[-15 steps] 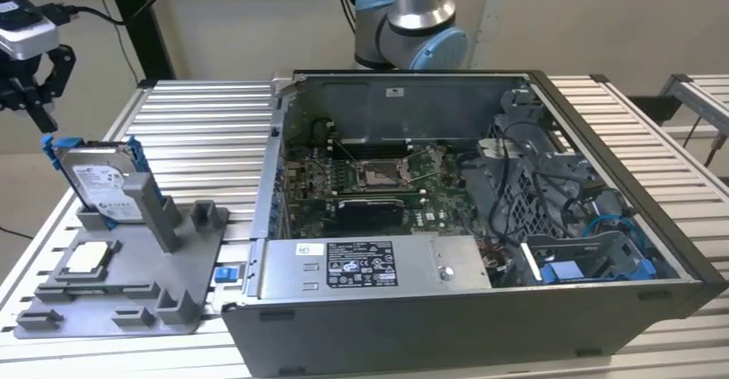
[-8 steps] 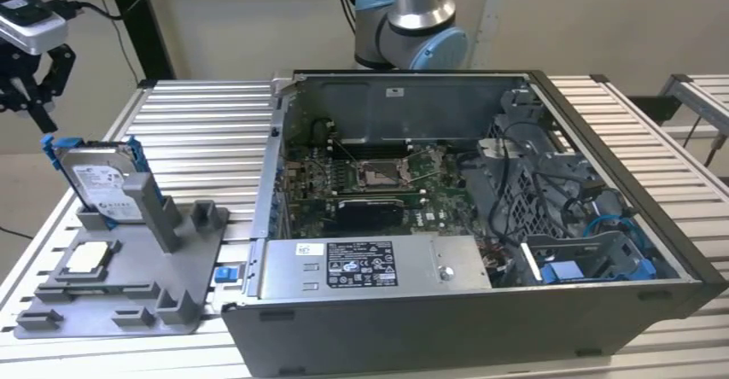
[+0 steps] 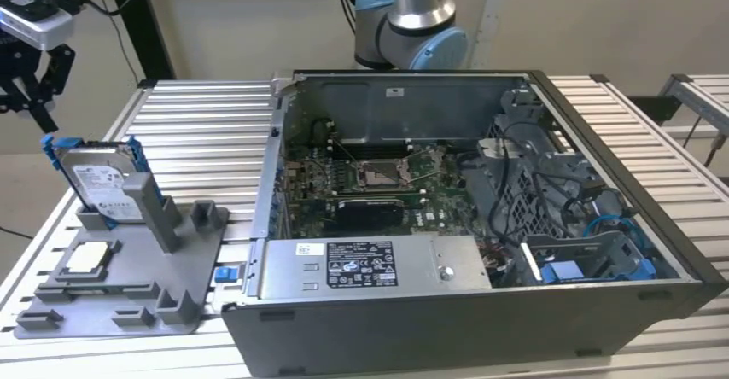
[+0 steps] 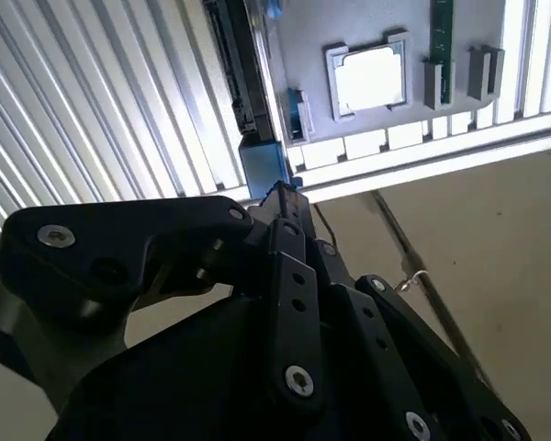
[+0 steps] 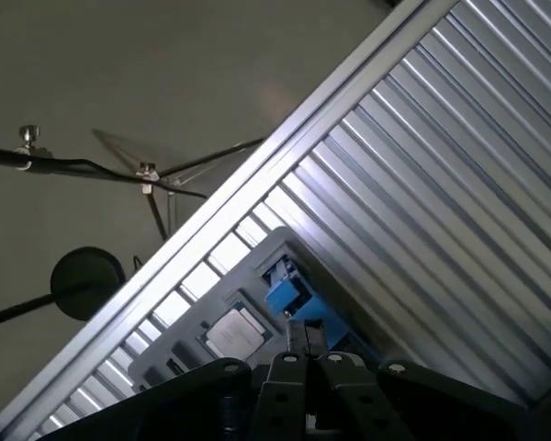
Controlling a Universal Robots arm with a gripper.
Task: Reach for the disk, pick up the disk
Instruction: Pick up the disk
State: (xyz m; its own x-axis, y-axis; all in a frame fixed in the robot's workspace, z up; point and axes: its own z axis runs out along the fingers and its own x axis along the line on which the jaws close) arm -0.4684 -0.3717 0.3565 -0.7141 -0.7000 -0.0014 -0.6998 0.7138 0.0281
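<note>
Exterior view's left: gripper hangs close over one end of the upright disk in its grey holder. It's closed.

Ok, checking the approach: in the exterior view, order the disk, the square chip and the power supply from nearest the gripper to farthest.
1. The disk, upright in the fixture, close by the gripper.
2. The square chip, flat on the fixture.
3. The power supply, in the case, toward the exterior view's right.
</note>
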